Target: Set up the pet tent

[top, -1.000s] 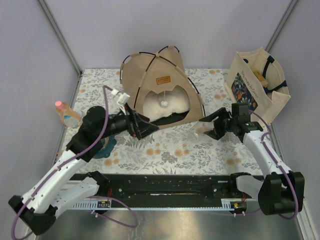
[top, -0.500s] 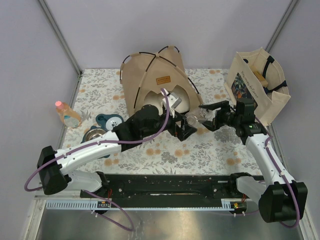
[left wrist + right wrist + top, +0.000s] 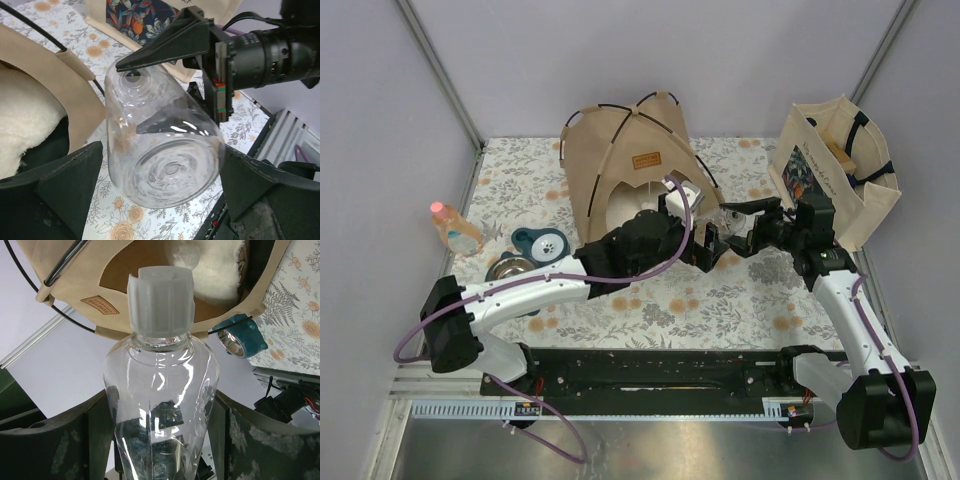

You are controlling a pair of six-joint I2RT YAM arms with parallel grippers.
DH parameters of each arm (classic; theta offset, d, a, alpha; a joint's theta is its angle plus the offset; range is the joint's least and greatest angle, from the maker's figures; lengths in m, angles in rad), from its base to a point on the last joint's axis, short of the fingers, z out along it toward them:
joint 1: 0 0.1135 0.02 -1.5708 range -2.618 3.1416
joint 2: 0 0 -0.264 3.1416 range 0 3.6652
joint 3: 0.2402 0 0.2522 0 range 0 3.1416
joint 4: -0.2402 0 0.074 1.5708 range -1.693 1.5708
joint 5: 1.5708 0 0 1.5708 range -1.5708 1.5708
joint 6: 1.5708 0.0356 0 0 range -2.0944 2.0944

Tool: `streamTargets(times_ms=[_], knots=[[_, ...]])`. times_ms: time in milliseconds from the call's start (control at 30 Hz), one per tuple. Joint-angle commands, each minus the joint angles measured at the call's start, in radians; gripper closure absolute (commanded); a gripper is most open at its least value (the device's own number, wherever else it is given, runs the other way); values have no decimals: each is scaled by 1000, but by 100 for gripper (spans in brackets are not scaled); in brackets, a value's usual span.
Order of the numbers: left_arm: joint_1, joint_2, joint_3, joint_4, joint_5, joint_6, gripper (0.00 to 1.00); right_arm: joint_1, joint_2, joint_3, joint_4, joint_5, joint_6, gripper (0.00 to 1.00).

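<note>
Tent (image 3: pixel 630 160) stands at the back, up already. Right gripper (image 3: pixel 162 440) squeezes a clear bottle (image 3: pixel 160 145). Left gripper (image 3: pixel 162 187) is wide open around its bottom. Close left softly first, then let right go, so nothing drops.

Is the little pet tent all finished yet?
Mostly. The pet tent stands upright with the white cushion inside. The right gripper holds a clear bottle, and the open left gripper sits around its bottom without gripping. Probably left: pass the bottle over and set it down somewhere.
</note>
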Motion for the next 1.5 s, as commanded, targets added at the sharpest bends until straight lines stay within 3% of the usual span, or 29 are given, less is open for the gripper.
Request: streamTargets(times_ms=[0,100,200,400,500,767,967,1233,1333,1467], knots=[[-6,11,67,11,-78,-3,1,6,-28,6,45,-35,13,29],[-6,22,90,0,-70,-5,11,6,-33,-8,42,-32,13,29],[-6,29,104,0,-47,-10,28,6,-37,-14,39,-27,5,27],[-6,32,106,-18,-35,-13,65,6,-40,-11,-1,-10,-41,10],[-6,29,106,-37,-55,-17,67,6,-44,-14,-7,-1,-67,0],[-3,-30,109,-270,-113,7,67,5,-68,-25,-182,72,-244,1],[8,-188,46,-529,-75,15,67,3,-102,-42,-323,181,-398,0],[22,-443,-57,-843,-76,-126,67,-1,-33,-114,-329,252,-473,1],[30,-515,-78,-949,-142,-183,67,0,-13,-117,-323,270,-486,0],[123,-578,-61,-1061,-153,-171,67,2,12,-118,-322,286,-493,0]])
